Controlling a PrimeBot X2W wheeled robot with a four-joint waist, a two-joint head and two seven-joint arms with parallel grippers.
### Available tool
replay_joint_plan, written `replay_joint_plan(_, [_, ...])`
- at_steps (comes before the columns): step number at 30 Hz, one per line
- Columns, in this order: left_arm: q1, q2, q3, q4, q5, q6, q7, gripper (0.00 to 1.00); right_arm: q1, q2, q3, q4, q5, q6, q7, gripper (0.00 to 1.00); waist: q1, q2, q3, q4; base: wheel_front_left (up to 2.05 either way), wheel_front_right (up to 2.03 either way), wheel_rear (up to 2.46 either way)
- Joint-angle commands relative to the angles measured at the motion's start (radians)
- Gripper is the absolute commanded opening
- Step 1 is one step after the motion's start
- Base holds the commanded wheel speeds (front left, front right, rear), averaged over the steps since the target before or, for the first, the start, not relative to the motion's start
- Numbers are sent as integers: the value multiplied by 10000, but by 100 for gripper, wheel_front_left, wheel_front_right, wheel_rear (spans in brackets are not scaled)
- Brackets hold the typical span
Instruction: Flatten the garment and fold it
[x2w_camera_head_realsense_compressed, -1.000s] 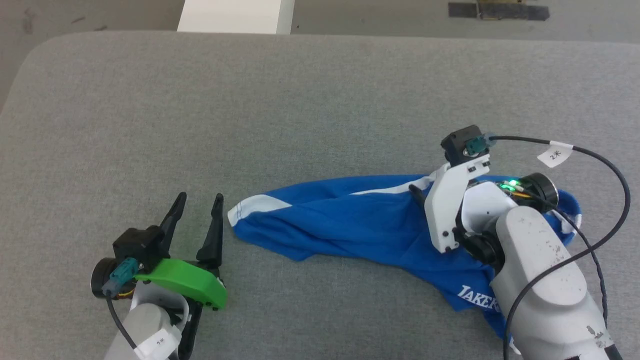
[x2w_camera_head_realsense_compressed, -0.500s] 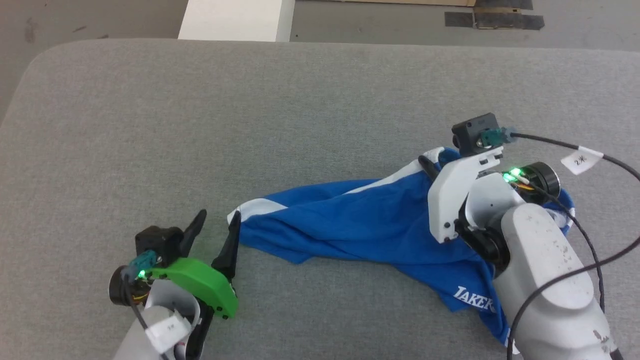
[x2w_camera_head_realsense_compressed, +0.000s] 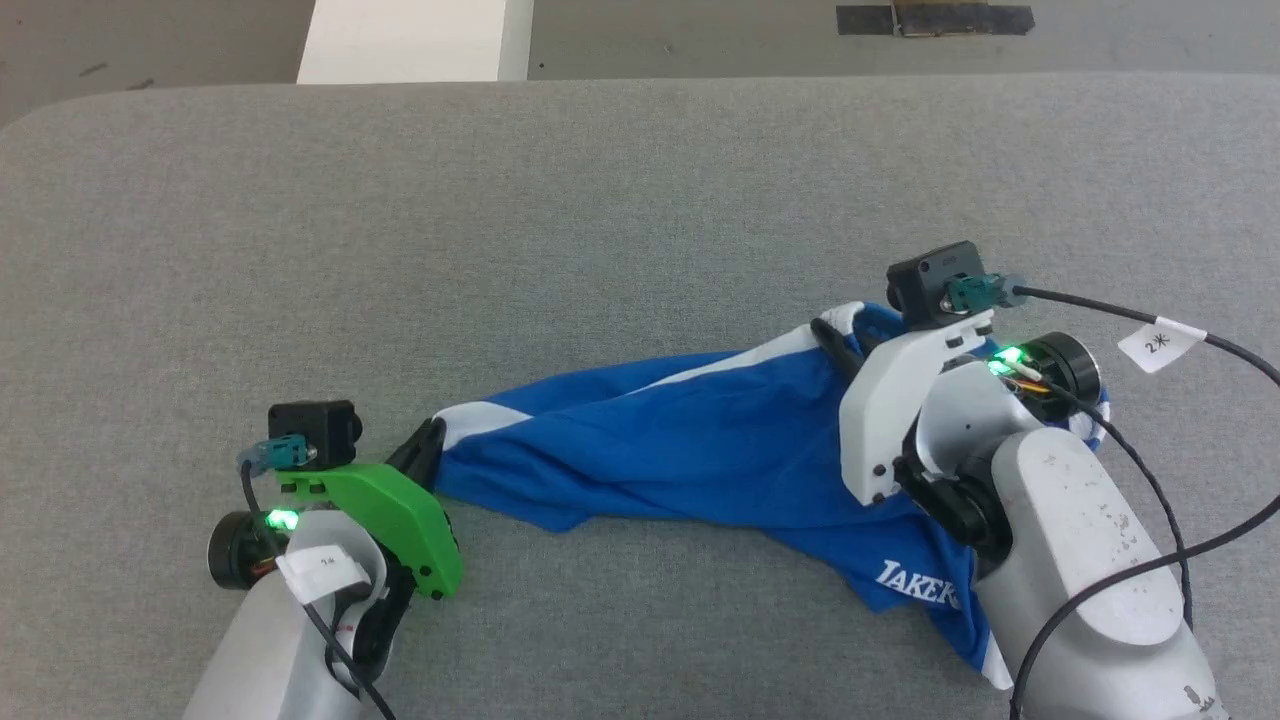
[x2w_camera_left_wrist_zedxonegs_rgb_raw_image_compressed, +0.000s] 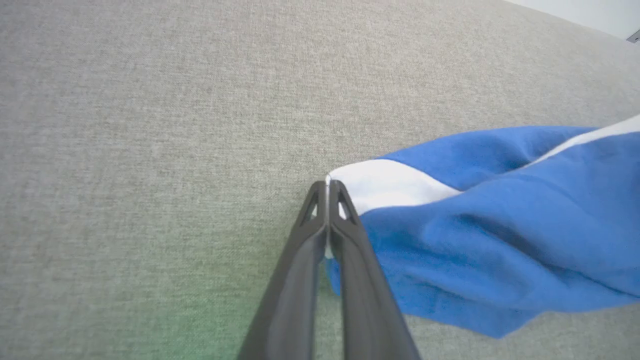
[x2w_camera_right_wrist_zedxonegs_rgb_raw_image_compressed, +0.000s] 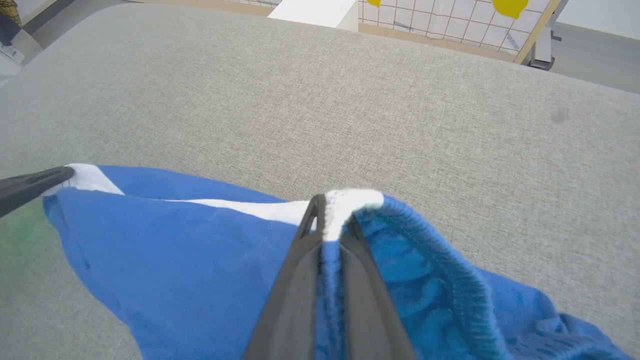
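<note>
Blue shorts (x2w_camera_head_realsense_compressed: 680, 450) lie crumpled on the grey bench (x2w_camera_head_realsense_compressed: 600, 200), stretched from 8 o'clock to 4 o'clock in the head view. Left gripper (x2w_camera_head_realsense_compressed: 430, 445) is clamped on the white-striped hem corner (x2w_camera_left_wrist_zedxonegs_rgb_raw_image_compressed: 380, 187) at the shorts' 9 o'clock end. Right gripper (x2w_camera_head_realsense_compressed: 832, 332) is pinched onto the gathered waistband (x2w_camera_right_wrist_zedxonegs_rgb_raw_image_compressed: 430, 245) at the 2 o'clock end, with the fabric bunched between its fingers. White lettering (x2w_camera_head_realsense_compressed: 915, 587) at 5 o'clock is partly hidden behind the right forearm (x2w_camera_head_realsense_compressed: 1080, 560).
</note>
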Motion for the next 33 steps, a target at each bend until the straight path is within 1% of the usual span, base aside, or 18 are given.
replay_joint_plan(1, [-49,8,10,-107,-120,-3,32,0,141,5,1,-45,15,-15,-75,0,-1,0,9,-15,0,0,0])
replay_joint_plan(5, [78,17,-30,-399,-290,-38,262,0,171,5,-117,-15,17,-15,-180,0,-1,0,-70,61,0,0,0])
replay_joint_plan(8, [67,-3,57,-721,-463,-70,191,0,138,5,-211,-6,94,-15,-316,0,-1,0,-199,99,0,0,0])
replay_joint_plan(10, [-43,-4,112,-992,-573,-105,151,0,69,5,-342,-55,292,-15,-435,0,-1,0,-285,113,0,0,0])
replay_joint_plan(13, [-516,46,216,-1390,-783,-184,215,0,-191,5,-603,-189,967,-15,-496,0,-1,0,-365,115,0,0,0])
replay_joint_plan(14, [-746,99,241,-1486,-813,-206,272,0,-356,5,-660,-224,916,-15,-444,0,-1,0,-365,110,0,0,0])
replay_joint_plan(16, [-1485,360,266,-1610,-741,-260,460,0,-869,5,-846,-303,688,-15,-175,0,-1,0,-341,76,0,0,0])
replay_joint_plan(19, [-2717,771,339,-1449,-687,-342,762,0,-1838,5,-1132,-321,939,-15,212,0,-1,0,-156,-50,0,0,0])
replay_joint_plan(22, [-4144,1149,393,-1032,-598,-407,999,0,-3047,5,-1538,-91,1900,-15,505,0,-1,0,132,-201,0,0,0])
replay_joint_plan(24, [-5137,1401,535,-553,-581,-432,1060,0,-3969,5,-1802,227,2383,-15,481,0,-1,0,349,-330,0,0,0])
replay_joint_plan(26, [-6182,1711,669,-11,-433,-444,984,0,-4966,5,-2040,650,2587,-15,277,0,-1,0,597,-458,0,0,0])
replay_joint_plan(28, [-7155,1955,753,495,-252,-446,794,0,-5932,5,-2377,1179,2731,-15,-183,0,-1,0,824,-589,0,0,0])
replay_joint_plan(31, [-8440,2192,844,1081,-16,-430,424,0,-7214,5,-2643,1913,2511,-15,-944,0,-1,0,1118,-704,0,0,0])
replay_joint_plan(33, [-9235,2235,937,1422,54,-412,71,0,-7964,5,-2677,2426,2715,-15,-1444,0,-1,0,1297,-770,0,0,0])
